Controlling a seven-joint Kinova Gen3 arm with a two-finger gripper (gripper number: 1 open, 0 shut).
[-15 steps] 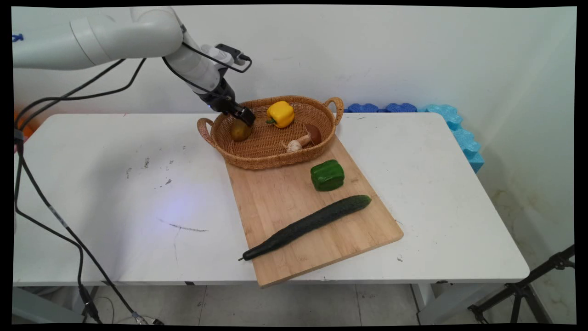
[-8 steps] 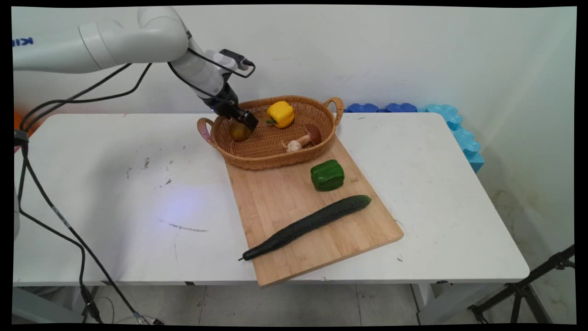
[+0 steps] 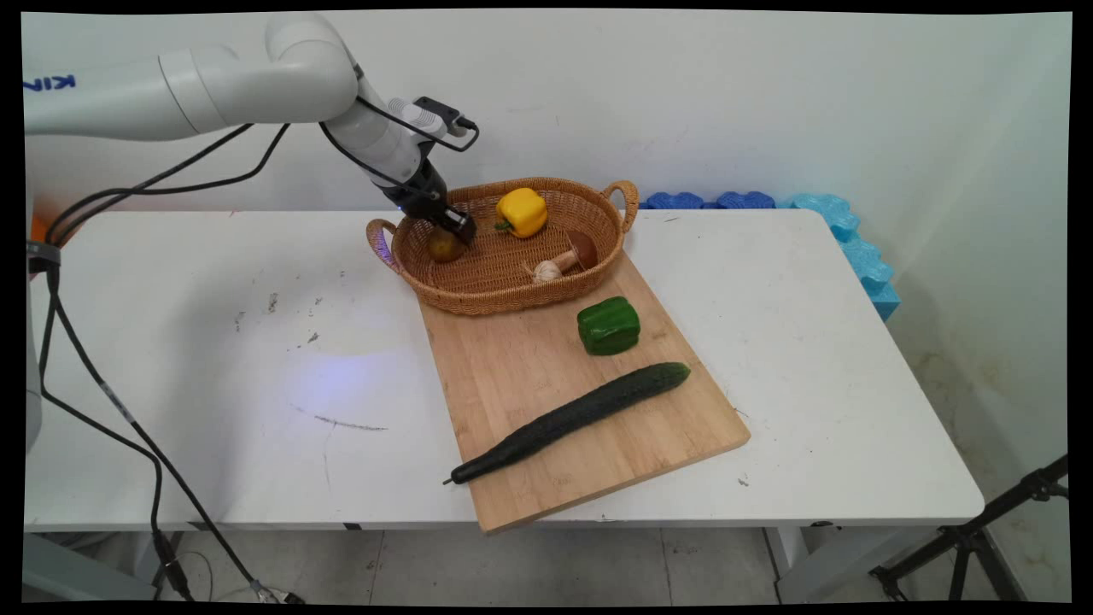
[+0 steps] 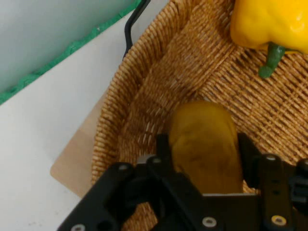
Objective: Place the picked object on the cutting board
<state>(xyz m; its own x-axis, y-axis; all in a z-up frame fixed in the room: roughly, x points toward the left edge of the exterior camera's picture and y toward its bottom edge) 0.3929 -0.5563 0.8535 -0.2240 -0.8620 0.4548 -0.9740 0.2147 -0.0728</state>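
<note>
**Gripper on pear in basket**

Main view: gripper [image 3: 455, 229] lowered into left end of wicker basket [image 3: 512, 295], closed on brownish-yellow pear [image 3: 444, 247]. Also in basket: yellow pepper [image 3: 522, 211] toward the back, mushroom [image 3: 572, 253] right of centre. Basket's near side resting on far end of wooden board [image 3: 521, 376]. On board: green pepper [image 3: 608, 325], long cucumber [image 3: 570, 418] lying slantwise. White table [image 3: 213, 359] beneath.

Hand view: pear [image 4: 206, 144] clamped between both fingers [image 4: 162, 149], against basket wall [image 4: 144, 91]. Yellow pepper [image 4: 269, 21] at upper right, apart from pear.

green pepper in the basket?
No. The green pepper sits on the cutting board, outside the basket.
</note>
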